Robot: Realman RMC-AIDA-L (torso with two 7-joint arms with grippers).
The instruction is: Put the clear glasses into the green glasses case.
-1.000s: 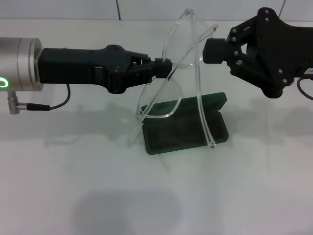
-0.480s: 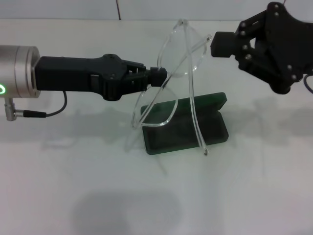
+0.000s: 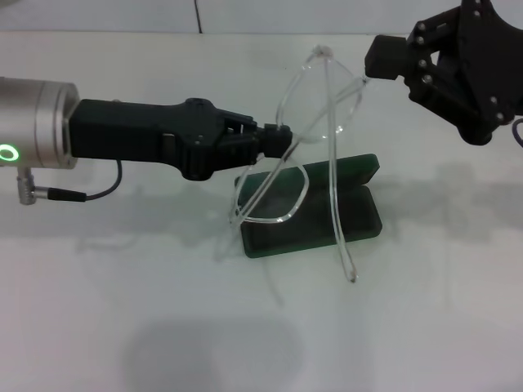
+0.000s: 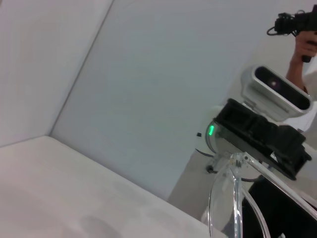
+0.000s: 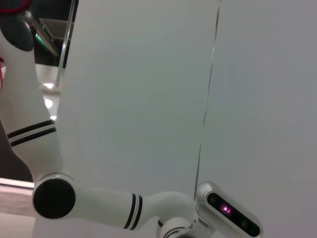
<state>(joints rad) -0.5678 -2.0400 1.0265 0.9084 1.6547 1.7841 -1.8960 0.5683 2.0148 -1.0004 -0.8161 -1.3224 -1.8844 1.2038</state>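
Observation:
My left gripper [image 3: 276,137] reaches in from the left and is shut on the frame of the clear glasses [image 3: 320,104], near the bridge. It holds them tilted in the air, with one temple arm hanging down over the case and the other slanting up to the right. The glasses [image 4: 225,208] also show close up in the left wrist view. Below them, the green glasses case [image 3: 315,220] lies open on the white table [image 3: 163,310], dark lining up and lid [image 3: 347,167] folded back. My right gripper [image 3: 377,59] is up at the right, shut on nothing, just beside the upper lens edge.
A cable [image 3: 82,192] hangs from the left arm's silver wrist [image 3: 33,122]. The table's back edge meets a pale wall [image 3: 196,16]. The right wrist view shows only a wall and a white robot arm [image 5: 99,203].
My right gripper has moved slightly up and to the right, still beside the glasses. My left gripper has carried the glasses slightly right and lower, toward the case.

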